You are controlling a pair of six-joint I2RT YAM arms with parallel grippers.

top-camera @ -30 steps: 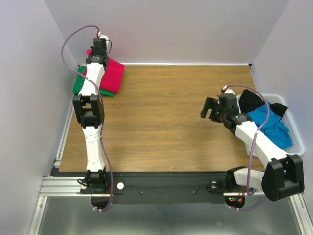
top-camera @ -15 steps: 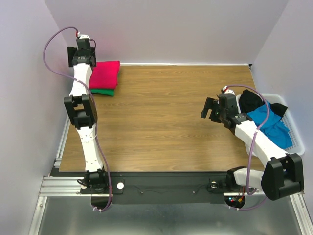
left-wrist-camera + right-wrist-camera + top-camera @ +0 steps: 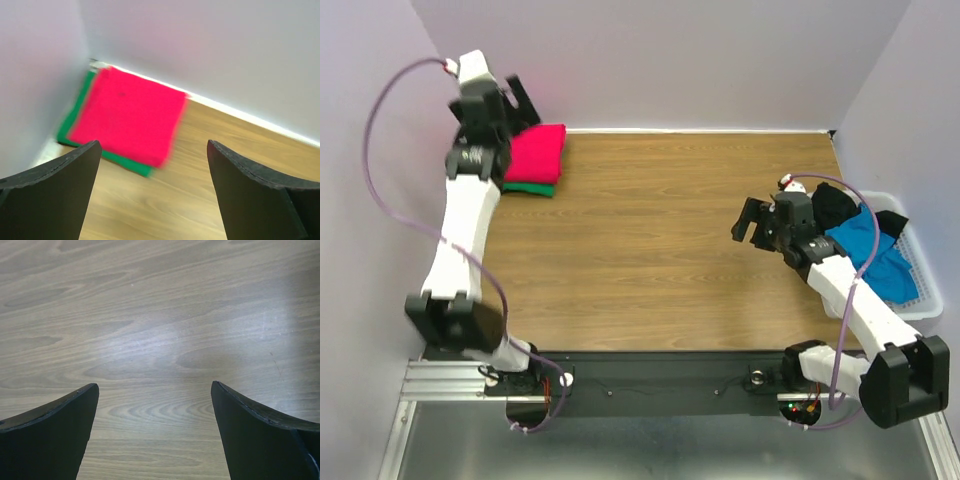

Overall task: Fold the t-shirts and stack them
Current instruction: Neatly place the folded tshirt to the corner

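Top external view: red shirt [image 3: 535, 152] lies folded on green shirt [image 3: 530, 188], the pair stacked in the far left corner of the desk [image 3: 650, 230], tight by the wall [image 3: 200, 50]. Red fold sits a little askew, with green showing along its near and left edges. Left gripper [image 3: 152, 150] hangs above and just near of the stack, jaws wide, nothing between them, not touching cloth. Right gripper [image 3: 155, 390] is over bare wood toward the right side, jaws wide too and empty. Blue shirt [image 3: 875, 255] and black shirt [image 3: 832, 205] are unfolded, heaped together in the basket [image 3: 920, 300] at the right edge, black partly under blue. Judgement: two shirts done, two to go; next is likely a pick from the basket. Risks as I read them: the heaped cloth may come out as one lump if the gripper closes where blue overlaps black; cloth caught on the slats could drag the light basket along or tip it. On the left, a low sweep out of the corner could brush the red fold and open it or push it further off the green. An uneven base would make later layers lean.
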